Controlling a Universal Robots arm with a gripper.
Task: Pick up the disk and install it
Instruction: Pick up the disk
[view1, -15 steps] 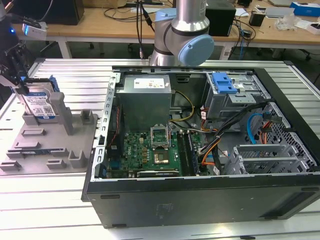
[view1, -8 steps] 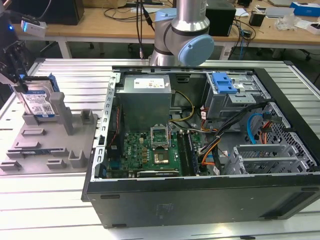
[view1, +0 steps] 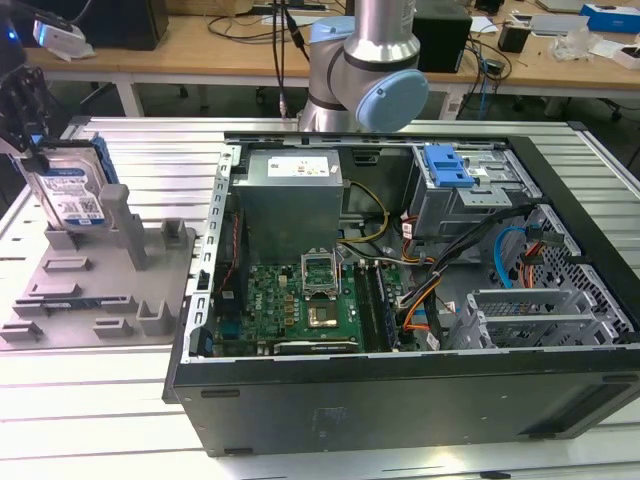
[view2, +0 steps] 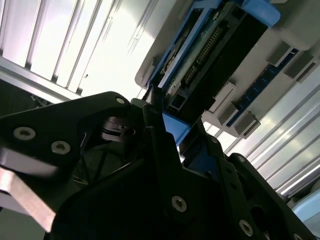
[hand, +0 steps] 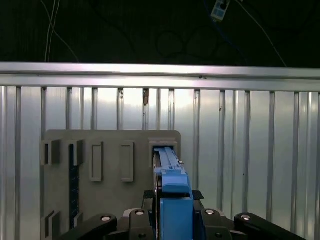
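Note:
The disk (view1: 72, 188), a silver hard drive with a white-and-blue label and a blue frame, stands on edge and slightly tilted at the exterior view's left. My gripper (view1: 34, 152) is shut on its upper end, with black fingers on both faces. The disk's lower end is at a slot of the grey fixture (view1: 95, 290); I cannot tell whether it is free of the slot. In the first wrist view the blue frame edge of the disk (hand: 170, 180) runs from my gripper (hand: 172, 212) to the slot. The second wrist view shows the disk (view2: 210, 55) past the gripper (view2: 167, 127).
The open computer case (view1: 400, 400) lies at the exterior view's right, with a grey power supply (view1: 290, 195), motherboard (view1: 300, 300), cables and a drive cage with a blue tab (view1: 447, 165). The arm's base (view1: 365, 60) stands behind it. The table (view1: 90, 420) is ribbed aluminium.

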